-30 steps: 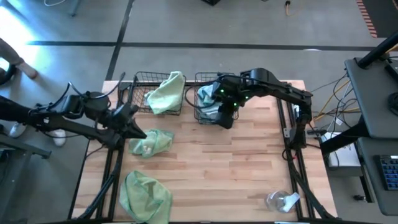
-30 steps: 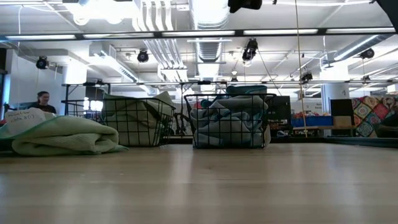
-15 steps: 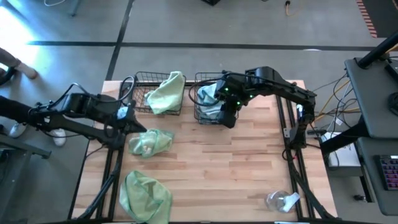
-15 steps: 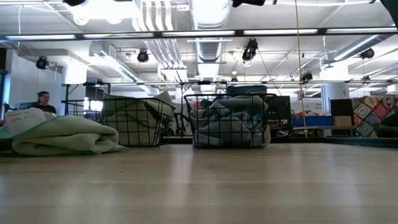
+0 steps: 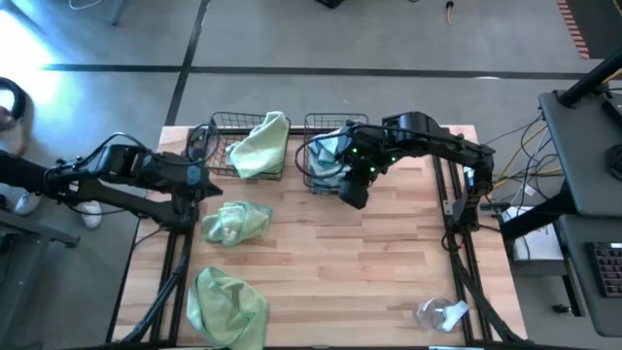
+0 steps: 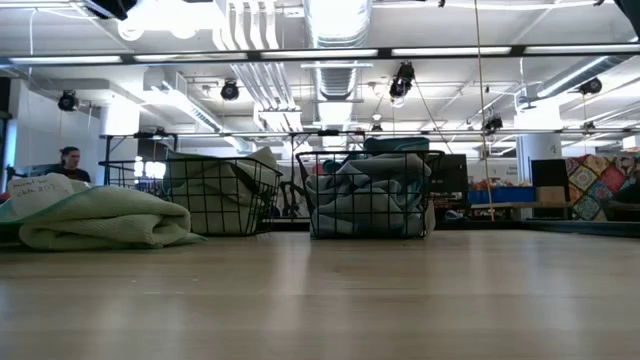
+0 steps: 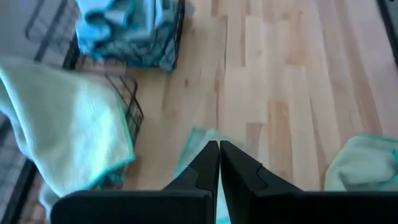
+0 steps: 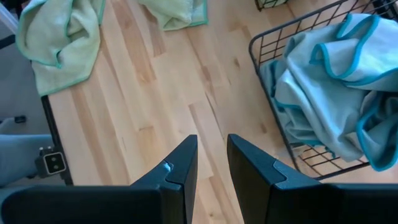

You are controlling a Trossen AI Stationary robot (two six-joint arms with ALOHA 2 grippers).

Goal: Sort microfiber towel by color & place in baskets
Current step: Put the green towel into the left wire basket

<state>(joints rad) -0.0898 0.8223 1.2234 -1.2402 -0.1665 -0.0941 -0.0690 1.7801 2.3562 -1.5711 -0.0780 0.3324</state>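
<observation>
On the wooden table (image 5: 389, 282), two black wire baskets (image 5: 219, 146) stand side by side at the far edge, one draped with a light green towel (image 5: 260, 144), the other (image 5: 321, 180) heaped with blue-grey towels (image 8: 336, 81), apparently so each colour has its own bin. The right gripper (image 8: 208, 165) hangs just in front of the blue basket, fingers narrowly parted and empty. The left gripper (image 7: 219, 163), fingers pressed together and gripping nothing visible, hovers over a crumpled green towel (image 5: 235, 222) on the boards, seemingly lined up as the next pick. Another green towel (image 5: 225, 303) lies at the near edge, well apart from a clear plastic item (image 5: 439, 313).
</observation>
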